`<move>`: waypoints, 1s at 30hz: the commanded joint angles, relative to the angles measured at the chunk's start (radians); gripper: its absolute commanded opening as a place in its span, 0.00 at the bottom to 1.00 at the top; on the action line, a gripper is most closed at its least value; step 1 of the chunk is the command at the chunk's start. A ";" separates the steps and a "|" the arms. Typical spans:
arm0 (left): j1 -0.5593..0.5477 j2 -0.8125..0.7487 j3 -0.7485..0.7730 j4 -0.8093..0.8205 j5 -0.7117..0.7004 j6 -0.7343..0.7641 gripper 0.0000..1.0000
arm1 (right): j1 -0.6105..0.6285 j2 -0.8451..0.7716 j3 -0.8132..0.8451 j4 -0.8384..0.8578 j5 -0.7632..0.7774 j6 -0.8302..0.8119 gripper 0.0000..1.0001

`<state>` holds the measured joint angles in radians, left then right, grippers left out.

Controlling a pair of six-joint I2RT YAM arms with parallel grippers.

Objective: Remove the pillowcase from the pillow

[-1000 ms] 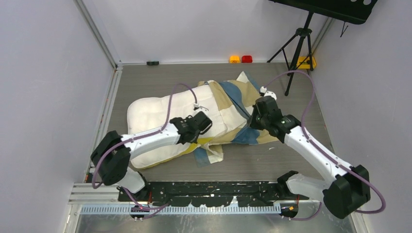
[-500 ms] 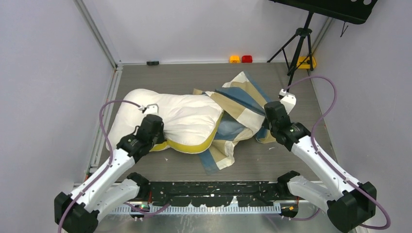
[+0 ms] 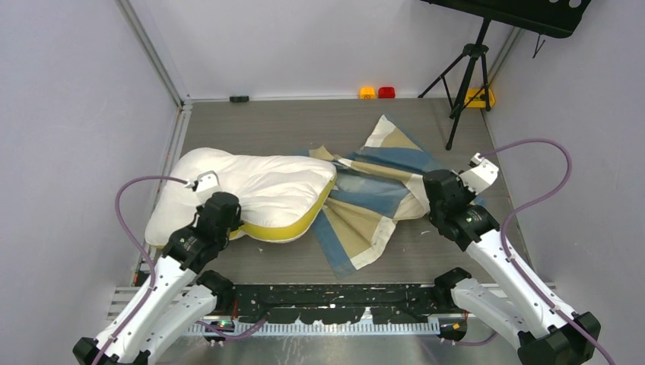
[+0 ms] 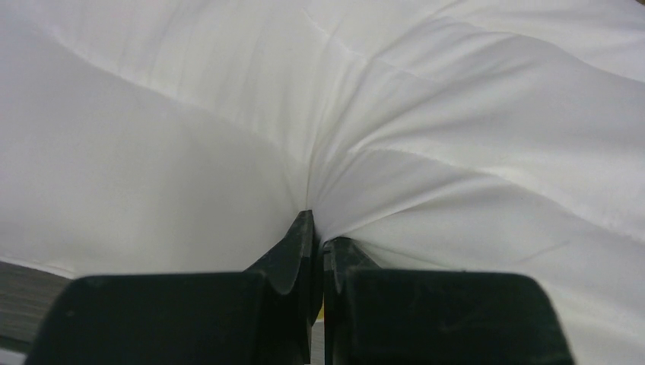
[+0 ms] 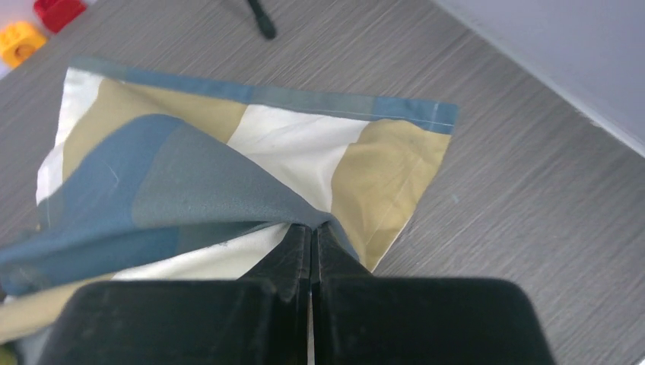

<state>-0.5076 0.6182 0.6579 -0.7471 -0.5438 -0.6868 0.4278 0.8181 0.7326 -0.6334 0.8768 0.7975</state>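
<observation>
The cream-white pillow (image 3: pixel 251 190) with a yellow piped edge lies at the left of the table, fully out of the cover. The blue, tan and white checked pillowcase (image 3: pixel 380 186) lies rumpled to its right, its near edge touching the pillow's right end. My left gripper (image 3: pixel 228 217) is shut on a pinch of the pillow's white fabric (image 4: pixel 365 152) at its near edge; the fabric puckers into the fingers (image 4: pixel 293 251). My right gripper (image 3: pixel 433 199) is shut on a fold of the pillowcase (image 5: pixel 228 175) at its right side.
A black tripod (image 3: pixel 464 84) stands at the back right. A yellow block (image 3: pixel 367 93) and a red block (image 3: pixel 387 92) sit by the back wall, with a yellow object (image 3: pixel 479 97) near the tripod. Grey walls close in left and right.
Both arms have pulled apart: the left drew the pillow left, the right drew the pillowcase right. The cover has slid off the pillow.
</observation>
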 commanded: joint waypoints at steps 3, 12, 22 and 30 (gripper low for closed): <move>0.011 -0.036 0.076 -0.106 -0.308 -0.172 0.00 | -0.005 -0.042 -0.006 -0.066 0.298 0.140 0.00; 0.011 -0.224 0.091 -0.119 -0.474 -0.167 0.00 | -0.005 -0.086 -0.017 -0.086 0.329 0.202 0.00; 0.011 -0.152 -0.009 0.222 -0.114 0.059 0.00 | -0.005 -0.097 -0.077 0.174 -0.114 -0.078 0.00; 0.011 0.329 0.217 0.335 0.033 0.084 0.00 | -0.005 -0.097 -0.108 0.483 -0.788 -0.253 0.00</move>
<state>-0.4988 0.7837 0.7086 -0.6548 -0.6018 -0.6498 0.4232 0.7033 0.5968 -0.3824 0.4572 0.6422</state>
